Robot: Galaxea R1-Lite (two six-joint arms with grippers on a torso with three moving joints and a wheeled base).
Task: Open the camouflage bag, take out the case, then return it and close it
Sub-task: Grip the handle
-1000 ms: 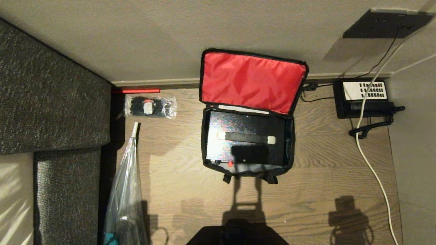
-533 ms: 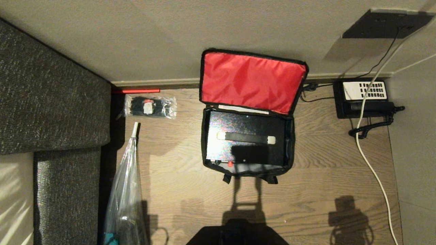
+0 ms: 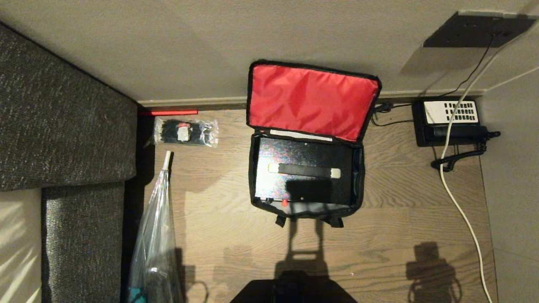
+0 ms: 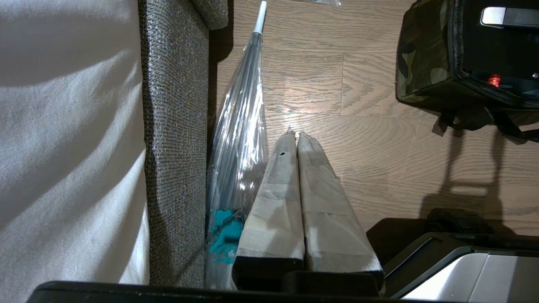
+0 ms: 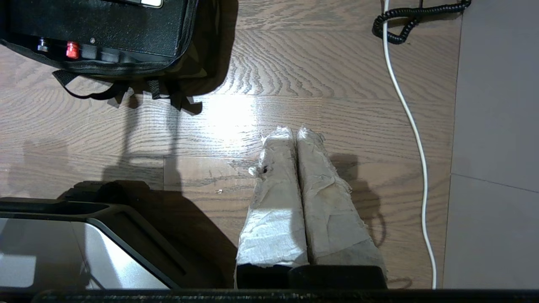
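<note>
A: How are the jaws being held?

B: On the left gripper (image 4: 297, 135) the tape-wrapped fingers (image 4: 278, 185) are being pressed together, with nothing pinched between them, above the wooden floor (image 3: 400, 219). The right gripper (image 5: 294, 132) is being held the same way, jaws pressed together on nothing. Neither gripper is being shown in the head view.

A: What is being seen beside them?

B: Near the left gripper, a clear plastic umbrella (image 4: 242, 126) is being kept alongside the grey sofa (image 4: 177, 126). Near the right gripper, a white cable (image 5: 410, 126) is being run across the floor.

A: And where is the task's thing being kept?

B: The camouflage bag (image 3: 252, 176) is being left on the floor against the wall, well apart from both grippers, with its red-lined lid (image 3: 311, 101) propped open. The case (image 3: 305, 168) is being held inside it, white strips facing up and a red spot (image 3: 284, 203) showing on its near side.

A: Is any writing being read?

B: None; the keypad of the black telephone (image 3: 450, 122) and the label in the clear packet (image 3: 185, 131) cannot be made out.
</note>
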